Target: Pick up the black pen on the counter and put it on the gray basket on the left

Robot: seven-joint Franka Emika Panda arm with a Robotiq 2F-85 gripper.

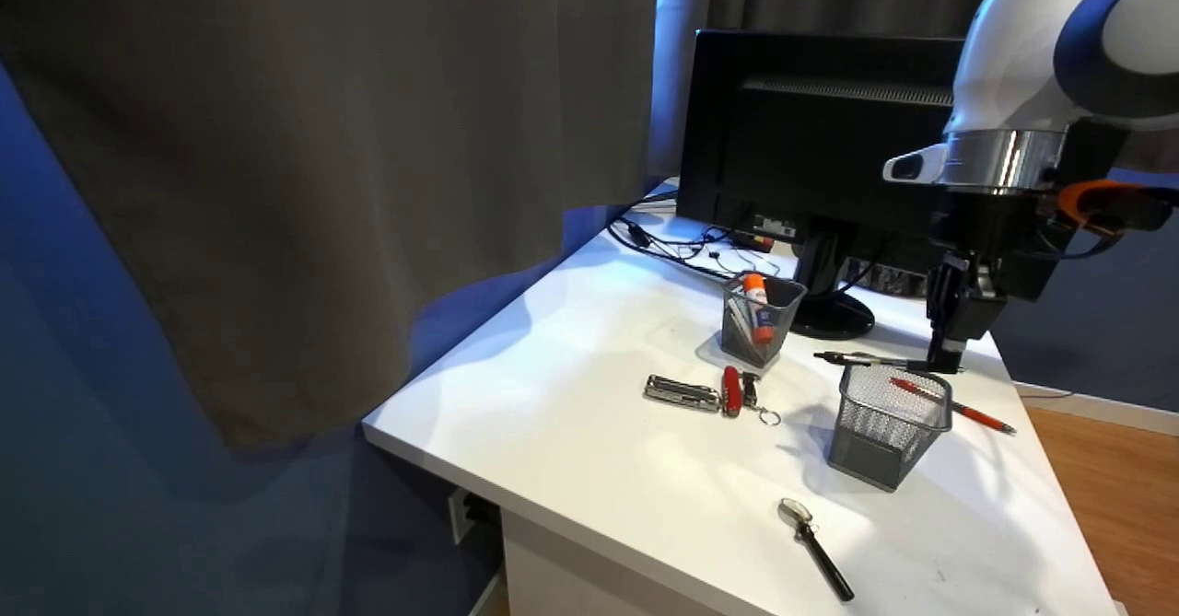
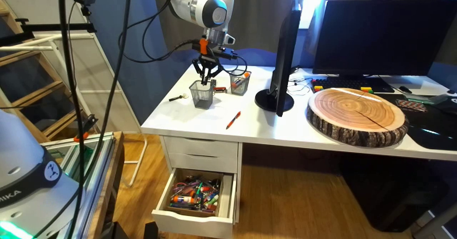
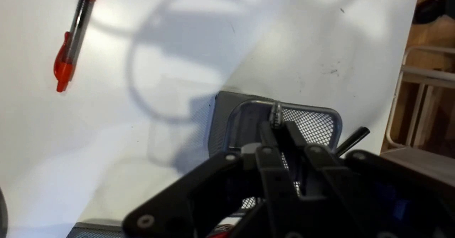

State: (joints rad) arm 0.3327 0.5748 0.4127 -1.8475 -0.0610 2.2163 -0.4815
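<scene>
My gripper (image 1: 944,358) is shut on the black pen (image 1: 852,359) and holds it crosswise just above the gray basket. In the wrist view the clear-and-black end of the pen (image 3: 276,114) pokes out between the fingertips (image 3: 279,127), over the basket's opening. The gray basket (image 1: 875,455) is a square wire-mesh cup standing upright on the white counter (image 1: 571,413); it also shows in an exterior view (image 2: 202,101) and in the wrist view (image 3: 217,124). Its visible inside shows only mesh. In an exterior view the gripper (image 2: 204,81) is at the basket's rim height, and the pen is hard to make out.
A red pen (image 1: 986,418) lies beside the basket. A similar mesh basket (image 1: 737,344) with a glue stick stands farther back, near the black monitor (image 1: 820,137). A multi-tool (image 1: 682,393), a red pocketknife (image 1: 731,391) and a black-handled tool (image 1: 824,561) lie nearby.
</scene>
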